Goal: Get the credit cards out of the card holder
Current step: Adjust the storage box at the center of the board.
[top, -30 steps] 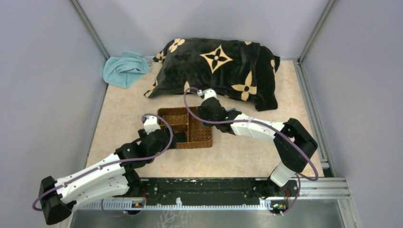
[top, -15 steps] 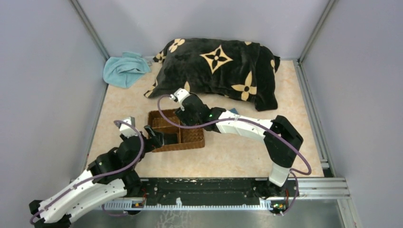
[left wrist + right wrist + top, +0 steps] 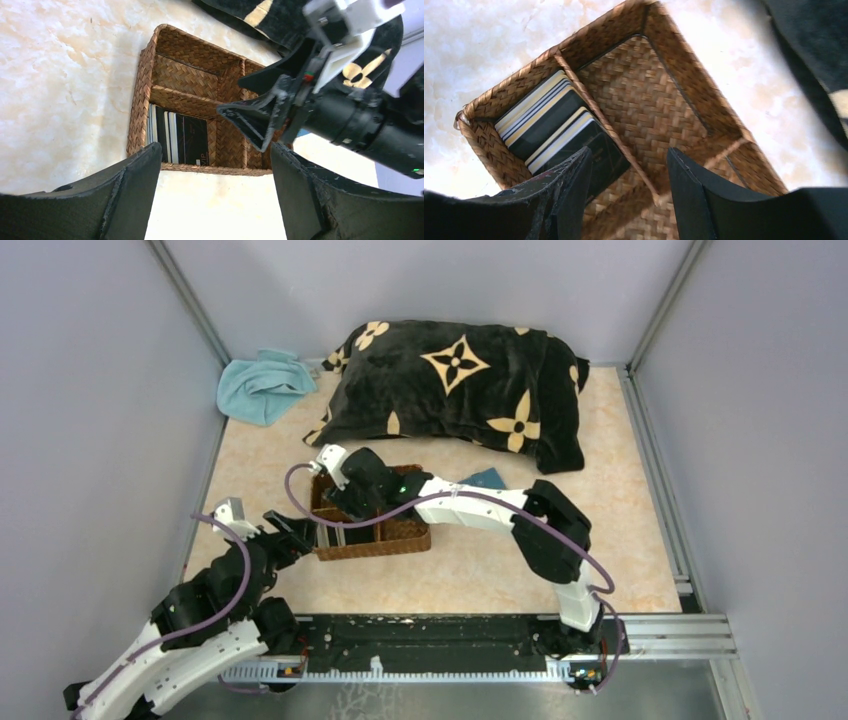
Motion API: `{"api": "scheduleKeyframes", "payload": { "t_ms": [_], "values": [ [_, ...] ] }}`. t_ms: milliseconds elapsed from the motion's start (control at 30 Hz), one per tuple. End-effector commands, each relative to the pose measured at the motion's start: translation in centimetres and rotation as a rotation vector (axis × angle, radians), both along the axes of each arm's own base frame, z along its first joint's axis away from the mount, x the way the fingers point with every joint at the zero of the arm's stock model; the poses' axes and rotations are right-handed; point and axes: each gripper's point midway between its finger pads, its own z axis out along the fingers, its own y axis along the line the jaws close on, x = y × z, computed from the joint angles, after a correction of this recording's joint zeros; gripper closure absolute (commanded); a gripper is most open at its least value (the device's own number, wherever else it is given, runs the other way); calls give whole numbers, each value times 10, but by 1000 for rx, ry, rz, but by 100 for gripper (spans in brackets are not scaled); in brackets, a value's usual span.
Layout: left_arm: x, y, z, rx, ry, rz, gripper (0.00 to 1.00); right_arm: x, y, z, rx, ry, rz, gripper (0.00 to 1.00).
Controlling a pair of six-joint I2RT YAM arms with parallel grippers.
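Note:
Several credit cards (image 3: 553, 124), dark and pale, lie stacked in one corner compartment of a brown woven tray (image 3: 400, 537); the left wrist view shows the same cards (image 3: 178, 139). The teal card holder (image 3: 487, 478) lies on the table right of the tray, partly hidden behind the right arm. My right gripper (image 3: 629, 161) hangs open and empty over the tray, its jaws either side of the divider beside the cards. The right gripper (image 3: 335, 510) sits above the tray's left end. My left gripper (image 3: 215, 157) is open and empty, just off the tray's near-left edge (image 3: 292, 531).
A black pillow with tan flower marks (image 3: 460, 390) lies along the back. A crumpled teal cloth (image 3: 262, 386) sits in the back left corner. Grey walls close in left, right and behind. The right arm (image 3: 470, 508) stretches across the table above the tray.
My right gripper swept left across the tray, uncovering the card holder. My left arm pulled back toward the near left. The tray slid slightly left.

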Motion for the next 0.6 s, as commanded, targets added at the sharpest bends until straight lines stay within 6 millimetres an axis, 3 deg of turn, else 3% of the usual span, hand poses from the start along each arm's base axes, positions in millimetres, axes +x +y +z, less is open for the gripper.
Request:
{"api": "scheduleKeyframes", "payload": {
  "t_ms": [0,100,233,367,567],
  "values": [
    [-1,9,-3,-1,5,39,15,-11,23,-11,-2,37,60,43],
    [-1,9,-3,-2,6,42,15,-13,22,-25,-27,60,62,46],
    [0,9,-4,-3,4,44,15,-12,16,-36,-50,63,38,57],
    [0,9,-4,-4,2,43,14,-3,14,-42,-71,47,-3,75],
    [-1,10,-3,-13,-4,41,14,17,25,-39,-63,25,-44,90]
  ]
}}
